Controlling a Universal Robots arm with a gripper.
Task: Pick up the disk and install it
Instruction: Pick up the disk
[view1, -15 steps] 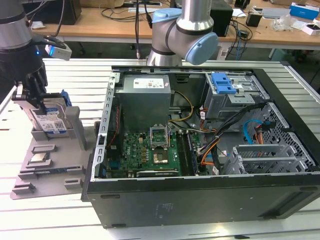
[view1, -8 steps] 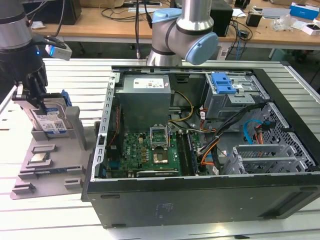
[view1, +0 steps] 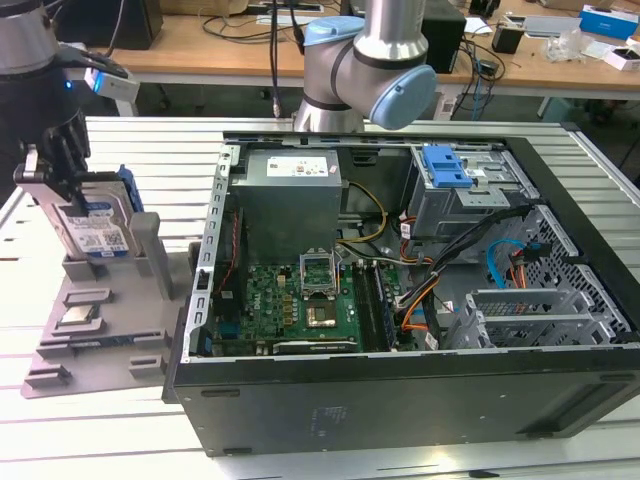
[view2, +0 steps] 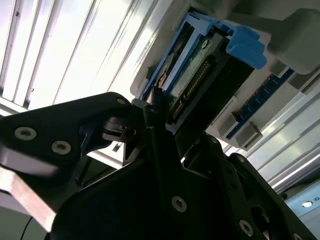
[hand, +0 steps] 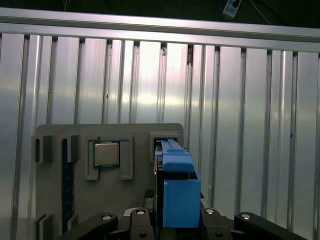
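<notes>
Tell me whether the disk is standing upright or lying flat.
Upright: the disk stands on edge at the grey holder, its top edge gripped by the gripper.

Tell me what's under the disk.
Under the disk, held upright in the gripper, stands the grey fixture with its slot posts. The disk's lower edge and the slot floor are covered.

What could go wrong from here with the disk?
1. The gripper straddles the top edge of the disk, which stands in the grey holder. An off-centre pull could jam it in the slot.
2. Cables cross the case near the bay. The disk could snag them going in.
</notes>
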